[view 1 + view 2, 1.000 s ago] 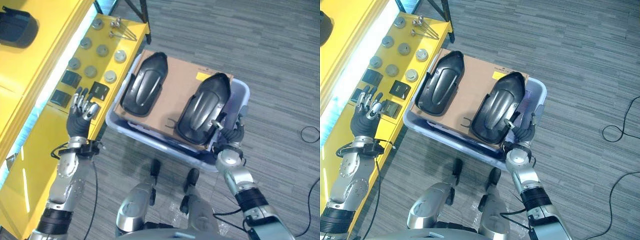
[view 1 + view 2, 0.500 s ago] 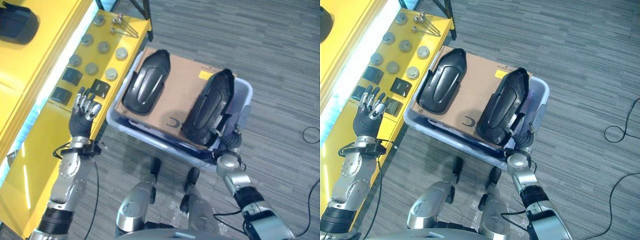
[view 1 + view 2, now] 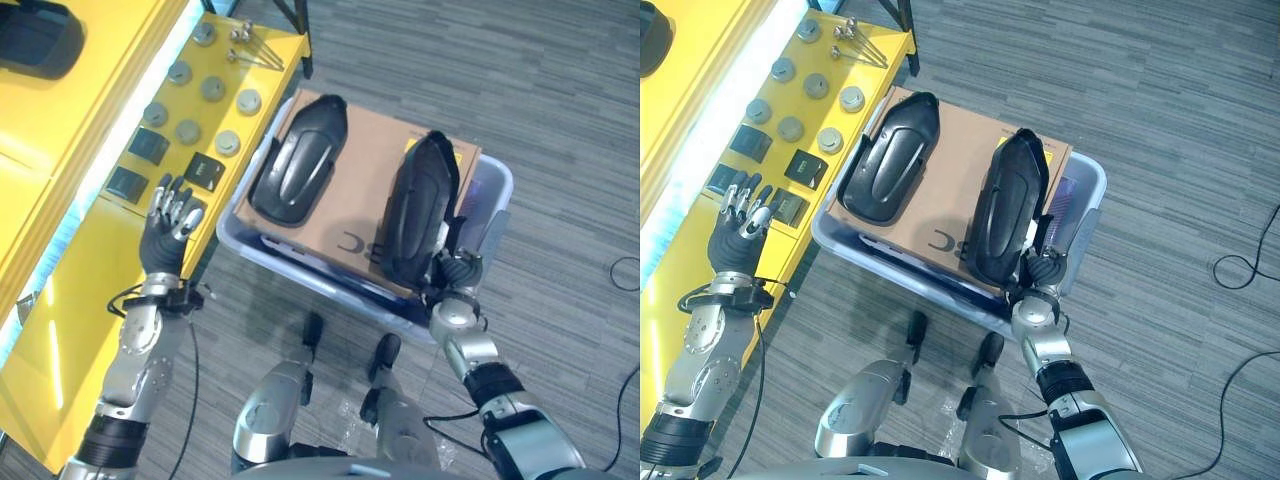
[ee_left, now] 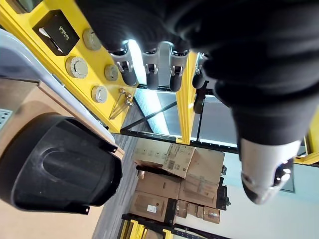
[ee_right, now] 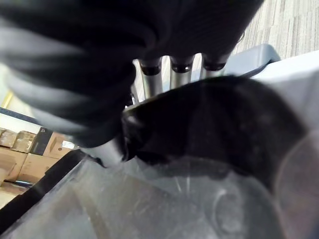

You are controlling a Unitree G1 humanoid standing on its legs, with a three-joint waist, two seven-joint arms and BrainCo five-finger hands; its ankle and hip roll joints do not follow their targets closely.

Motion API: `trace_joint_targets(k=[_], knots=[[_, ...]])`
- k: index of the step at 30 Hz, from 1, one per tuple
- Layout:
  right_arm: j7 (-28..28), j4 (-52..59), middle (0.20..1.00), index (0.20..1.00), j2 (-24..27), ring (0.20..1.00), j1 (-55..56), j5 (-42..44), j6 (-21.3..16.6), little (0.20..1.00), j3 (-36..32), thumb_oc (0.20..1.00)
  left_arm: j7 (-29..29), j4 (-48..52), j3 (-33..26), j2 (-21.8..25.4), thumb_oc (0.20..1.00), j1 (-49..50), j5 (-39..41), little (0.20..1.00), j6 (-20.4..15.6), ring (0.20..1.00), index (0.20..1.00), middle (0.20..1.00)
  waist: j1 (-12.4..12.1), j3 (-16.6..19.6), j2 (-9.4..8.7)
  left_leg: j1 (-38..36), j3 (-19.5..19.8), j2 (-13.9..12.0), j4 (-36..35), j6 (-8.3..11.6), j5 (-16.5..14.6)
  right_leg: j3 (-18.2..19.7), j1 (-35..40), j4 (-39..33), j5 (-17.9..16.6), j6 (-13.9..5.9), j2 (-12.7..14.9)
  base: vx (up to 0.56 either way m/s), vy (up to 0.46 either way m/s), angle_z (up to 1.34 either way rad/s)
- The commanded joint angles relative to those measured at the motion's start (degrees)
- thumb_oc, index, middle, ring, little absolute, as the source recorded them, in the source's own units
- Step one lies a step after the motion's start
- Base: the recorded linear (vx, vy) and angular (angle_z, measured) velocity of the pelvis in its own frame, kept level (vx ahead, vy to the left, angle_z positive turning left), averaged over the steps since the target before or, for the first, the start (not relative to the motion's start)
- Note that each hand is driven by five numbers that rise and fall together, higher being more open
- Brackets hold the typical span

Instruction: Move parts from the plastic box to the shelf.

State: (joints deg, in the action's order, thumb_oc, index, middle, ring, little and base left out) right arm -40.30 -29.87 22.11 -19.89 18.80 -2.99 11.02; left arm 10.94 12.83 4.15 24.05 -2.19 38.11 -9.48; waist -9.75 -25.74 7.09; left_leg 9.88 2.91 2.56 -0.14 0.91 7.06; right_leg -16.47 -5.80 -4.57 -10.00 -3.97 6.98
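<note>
From the head cameras, the right hand [image 3: 455, 272] grips the near end of the right black part [image 3: 420, 205], tipped onto its edge in the plastic box [image 3: 497, 190], long axis running away from the robot. In its wrist view, fingers [image 5: 180, 69] curl over the rim. The left hand [image 3: 168, 222] hovers open beside the yellow shelf [image 3: 80, 270], which lies leftward.

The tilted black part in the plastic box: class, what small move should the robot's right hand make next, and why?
Probably lift it straight up. The right hand grips the near end of the tilted black part, tipped on edge on the cardboard over the plastic box; it must clear the rim to reach the yellow shelf.
</note>
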Motion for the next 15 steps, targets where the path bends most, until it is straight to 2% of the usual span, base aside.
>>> trace_joint_targets(k=[1, 5, 9, 13, 14, 15], knots=[[-2.3, 5.3, 0.2, 0.2, 1.0, 0.2, 1.1, 0.4, -4.0, 0.2, 0.7, 0.2, -0.7, 2.9, -1.0, 0.4, 1.0, 0.5, -0.4, 1.0, -4.0, 1.0, 1.0, 1.0, -0.9, 2.9, -2.03, 3.0, -2.5, -0.2, 5.4, -0.17, -4.8, 0.7, -0.7, 2.7, 2.2, -3.31, 4.5, 0.0, 0.0, 0.0], [-3.2, 13.5, 0.2, 0.2, 3.5, 0.2, 4.7, 0.2, -6.9, 0.2, -4.4, 0.2, -3.2, 3.8, -2.4, 1.1, 1.0, 2.2, -0.1, 1.0, -3.6, 1.0, 1.0, 1.0, 0.0, 4.3, -2.93, 0.9, -2.7, -0.6, 4.6, -0.39, -5.2, 1.0, 0.9, 2.2, 2.3, -3.52, 4.0, 0.03, -0.016, 0.01], [-3.0, 19.9, 0.2, 0.2, 4.6, 0.2, 7.6, -1.8, -7.7, 0.2, -7.8, 0.2, -4.4, 4.4, -3.8, 1.4, 1.0, 3.8, 0.6, 1.0, -3.2, 1.0, 1.0, 1.0, 0.7, 5.6, -3.6, -0.9, -3.0, -0.9, 4.3, -0.48, -5.7, 1.1, 2.4, 1.9, 2.4, -3.73, 3.8, 0.07, -0.017, -0.01], [-1.7, 26.8, 0.2, 0.2, 5.7, 0.2, 9.9, -2.3, -7.6, 0.2, -10.9, 0.2, -6.3, 4.2, -5.2, 1.5, 1.0, 4.5, 0.4, 1.0, -1.0, 1.0, 1.0, 1.0, 1.8, 8.3, -4.63, -3.7, -3.7, -1.5, 3.3, -0.42, -5.9, 1.8, 4.5, 1.2, 2.6, -3.97, 3.3, 0.1, -0.03, -0.08], [-1.6, 28.3, 0.2, 0.2, 5.8, 0.2, 10.2, -2.2, -7.8, 0.2, -11.6, 0.2, -7.2, 4.0, -5.0, 1.6, 1.0, 4.2, 0.0, 1.0, 1.7, 1.0, 1.0, 1.0, 2.1, 9.5, -4.91, -4.8, -4.0, -1.7, 2.8, -0.37, -5.9, 1.9, 5.3, 1.0, 2.7, -4.07, 3.1, 0.08, -0.03, -0.14], [-1.6, 28.5, 0.2, 0.2, 5.8, 0.2, 10.3, -2.2, -7.8, 0.2, -11.6, 0.2, -7.2, 4.0, -5.0, 1.6, 1.0, 4.2, 0.0, 1.0, 1.8, 1.0, 1.0, 1.0, 2.1, 9.5, -4.91, -5.0, -4.0, -1.7, 2.7, -0.36, -5.9, 1.9, 5.5, 1.0, 2.7, -4.08, 3.1, 0.11, -0.038, -0.18]])
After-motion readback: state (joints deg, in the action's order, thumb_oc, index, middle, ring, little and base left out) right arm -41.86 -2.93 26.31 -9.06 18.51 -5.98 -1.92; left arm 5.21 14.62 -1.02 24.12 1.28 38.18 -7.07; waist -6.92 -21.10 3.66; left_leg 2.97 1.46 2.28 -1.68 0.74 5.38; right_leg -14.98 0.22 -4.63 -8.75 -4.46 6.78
